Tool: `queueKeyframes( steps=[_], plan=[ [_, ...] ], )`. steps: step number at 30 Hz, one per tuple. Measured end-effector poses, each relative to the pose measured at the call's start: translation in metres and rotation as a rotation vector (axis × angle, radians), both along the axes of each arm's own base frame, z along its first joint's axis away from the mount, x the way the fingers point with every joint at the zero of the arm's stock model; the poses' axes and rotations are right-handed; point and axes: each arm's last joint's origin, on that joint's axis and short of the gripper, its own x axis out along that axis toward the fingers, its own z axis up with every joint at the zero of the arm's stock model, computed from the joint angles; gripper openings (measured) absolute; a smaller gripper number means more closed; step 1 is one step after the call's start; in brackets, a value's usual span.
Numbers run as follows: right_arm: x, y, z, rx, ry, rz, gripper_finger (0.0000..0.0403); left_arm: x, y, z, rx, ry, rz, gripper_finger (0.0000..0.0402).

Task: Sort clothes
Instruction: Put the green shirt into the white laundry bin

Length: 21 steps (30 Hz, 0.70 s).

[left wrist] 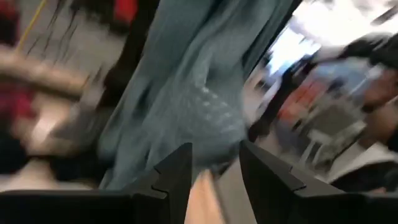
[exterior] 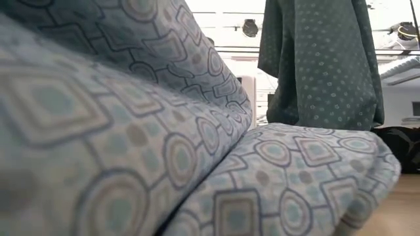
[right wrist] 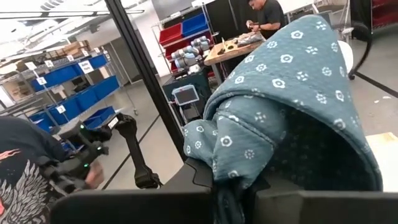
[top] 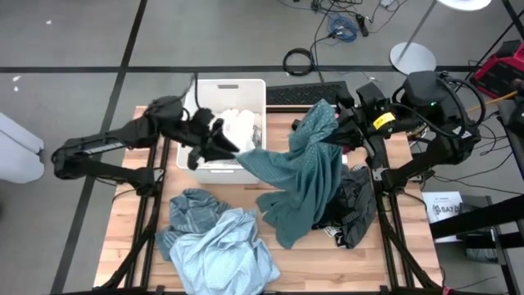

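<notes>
Wooden boards make up the table, which stands on a grey floor with black lines. Far off in the room are blue shelves, and a person works at a bench there.

The dark right arm holds one big teal shirt with small white dots up in the air. It hangs down over the middle of the table, and its bottom end rests on the clothes below. The right gripper is clenched tight on the shirt's top at the far right. The left gripper is partly open near the shirt's other end, over the white bin.

On the near left side of the table lies a light blue shirt with a ring and square pattern. A teal striped garment lies touching it, a bit farther back. A pile of dark clothes sits on the right side, partly under the hanging shirt.

White clothes lie inside the bin at the far edge of the table.
</notes>
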Motion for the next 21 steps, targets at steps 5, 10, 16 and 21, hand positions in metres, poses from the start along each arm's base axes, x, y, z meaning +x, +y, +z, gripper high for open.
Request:
queueKeyframes(
  steps=[5,10,16,21],
  plan=[
    [0.0,0.0,-0.002,-0.003,0.018,0.0,0.0009,-0.025,-0.002,-0.006,0.01,0.17,0.064,0.0144],
    [0.003,0.0,-0.006,-0.005,0.055,-0.001,0.0009,-0.017,-0.002,0.024,0.051,-0.145,0.097,0.0144],
    [0.011,0.001,-0.009,0.011,0.077,-0.003,0.0009,0.022,0.006,0.033,-0.073,-0.329,0.078,0.0144],
    [0.015,0.001,-0.011,0.018,0.088,-0.005,0.0009,0.061,0.003,0.001,-0.132,-0.18,0.04,0.0144]
  ],
)
